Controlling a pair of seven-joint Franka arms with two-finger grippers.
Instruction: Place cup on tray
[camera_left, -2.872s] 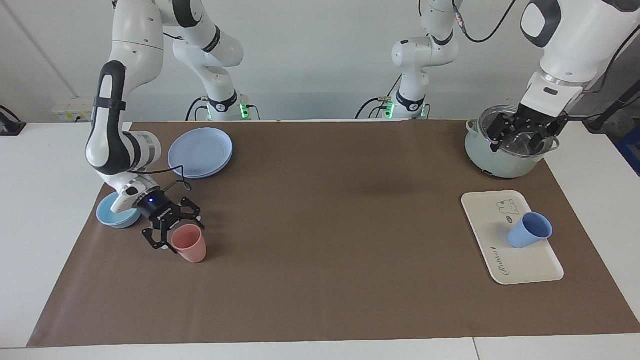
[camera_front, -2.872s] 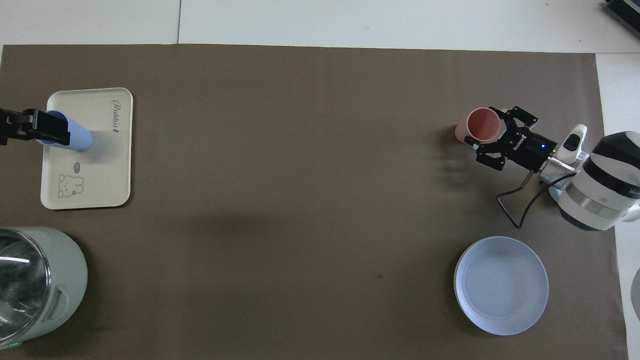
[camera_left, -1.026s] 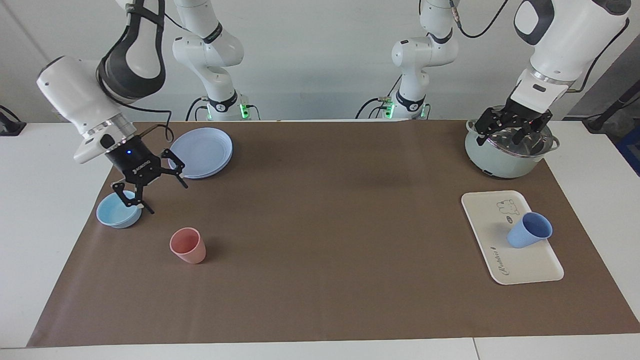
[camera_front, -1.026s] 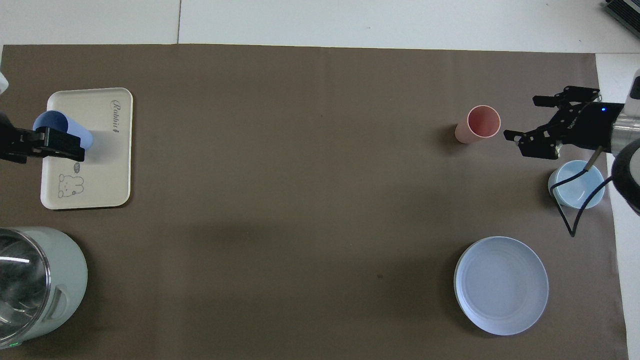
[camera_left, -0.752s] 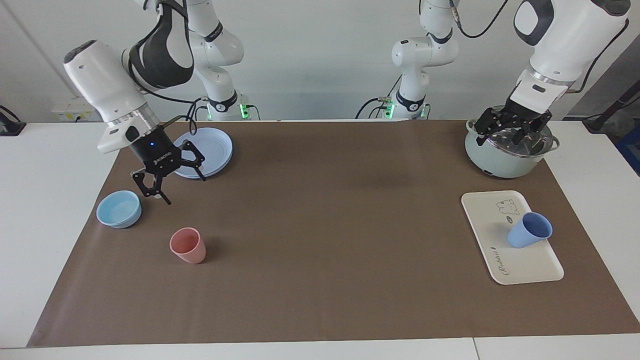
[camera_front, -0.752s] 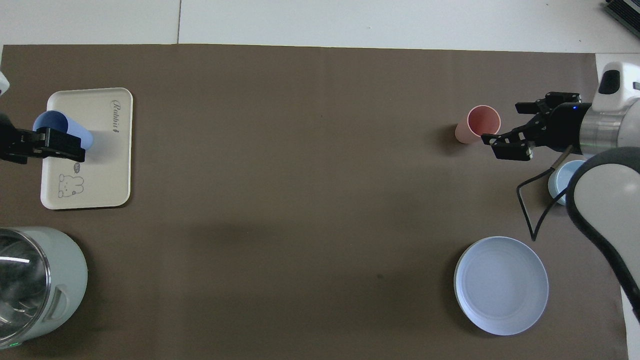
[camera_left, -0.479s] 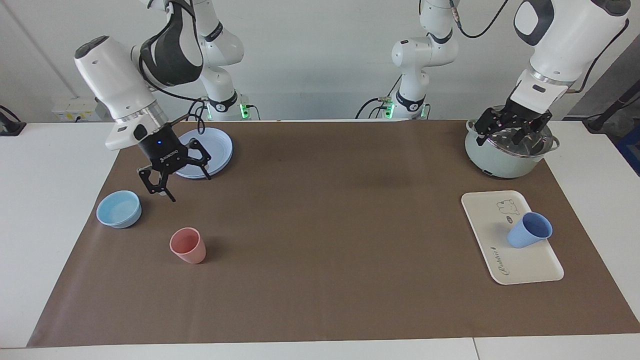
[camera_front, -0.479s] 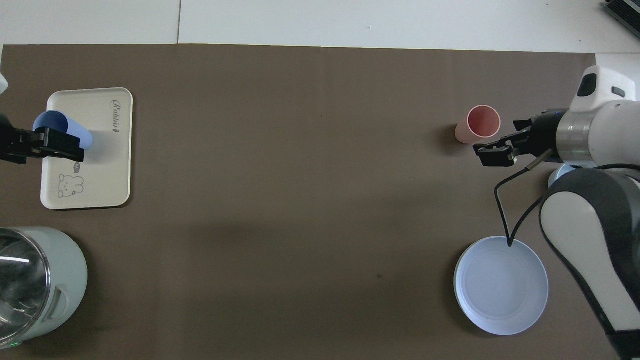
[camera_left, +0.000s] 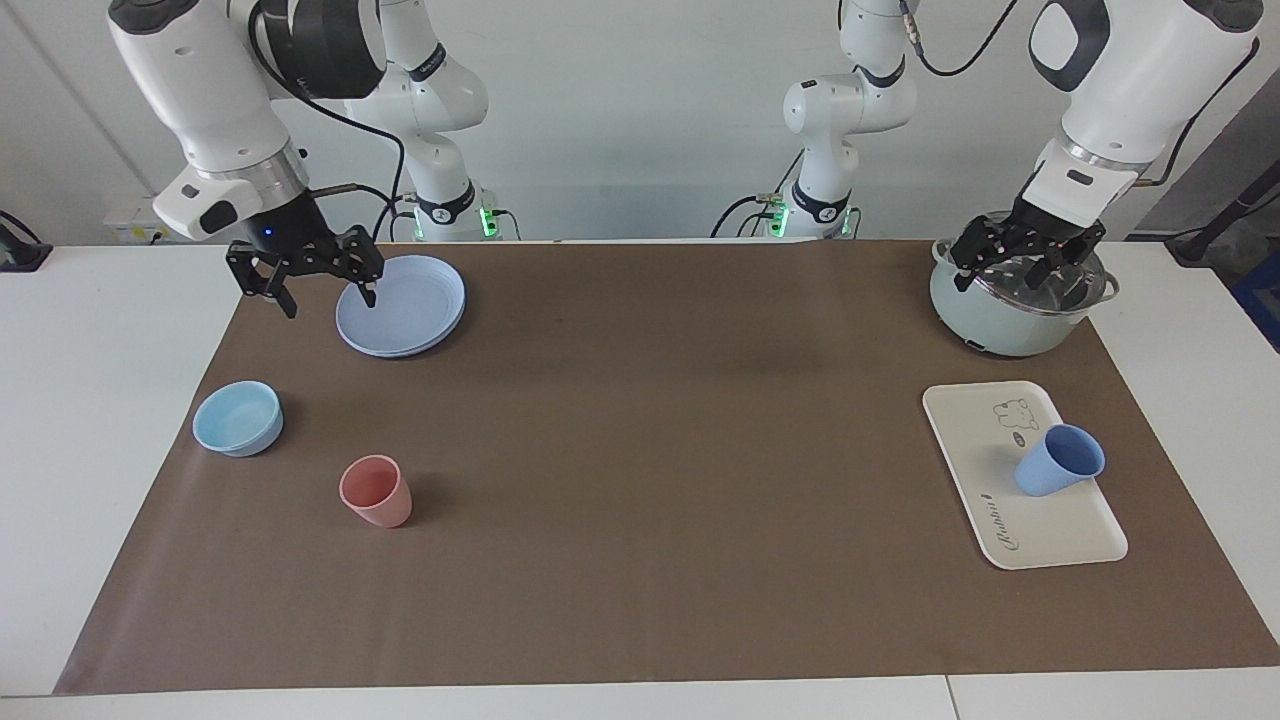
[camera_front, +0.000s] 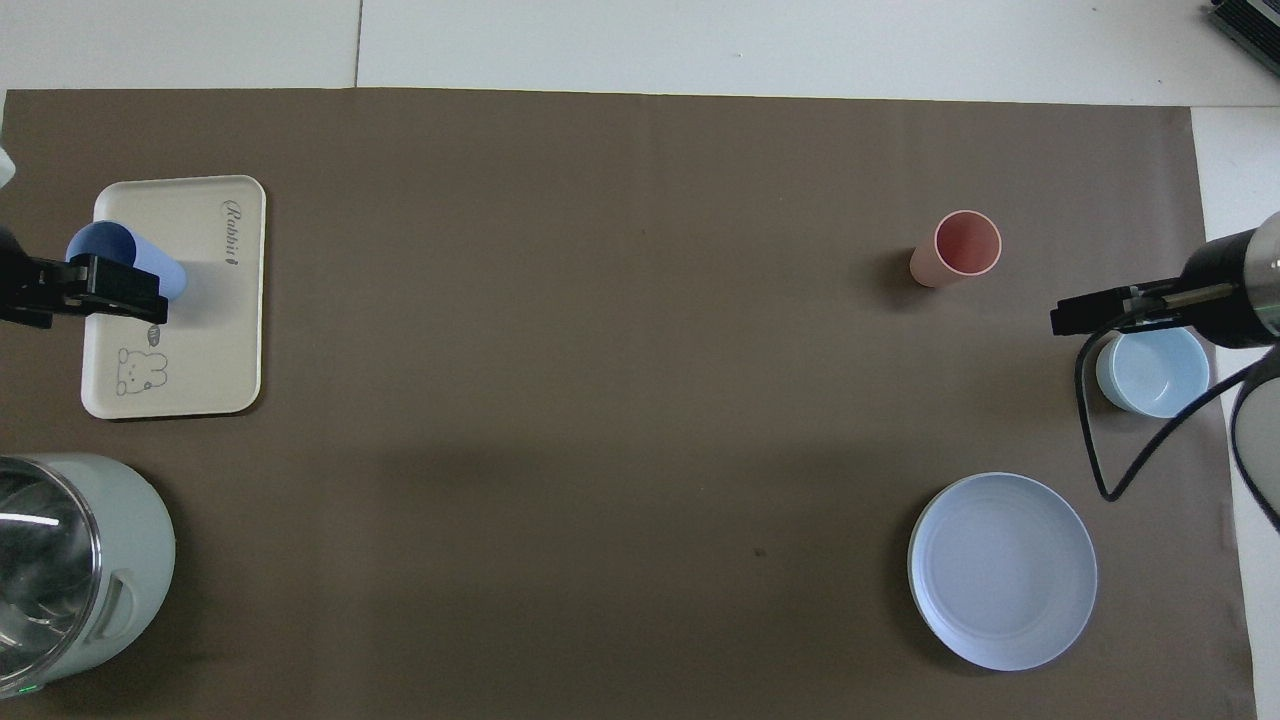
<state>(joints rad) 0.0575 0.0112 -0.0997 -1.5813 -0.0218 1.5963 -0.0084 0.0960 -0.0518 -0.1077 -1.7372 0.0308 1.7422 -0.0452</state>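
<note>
One periwinkle cup (camera_left: 1058, 461) stands on tray (camera_left: 975, 450); both grippers spread, empty.

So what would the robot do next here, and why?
Probably nothing more than staying raised: the job looks done. The blue cup stands on the tray, touched by neither gripper. The left gripper hangs open over the tray; the right gripper is open, raised by the plate.

Glossy white arm shells with dark grey joint bands; each black linkage hand (camera_left: 322, 282) sits below a silver wrist ring, a black cable looping beside it, green lights at the bases
</note>
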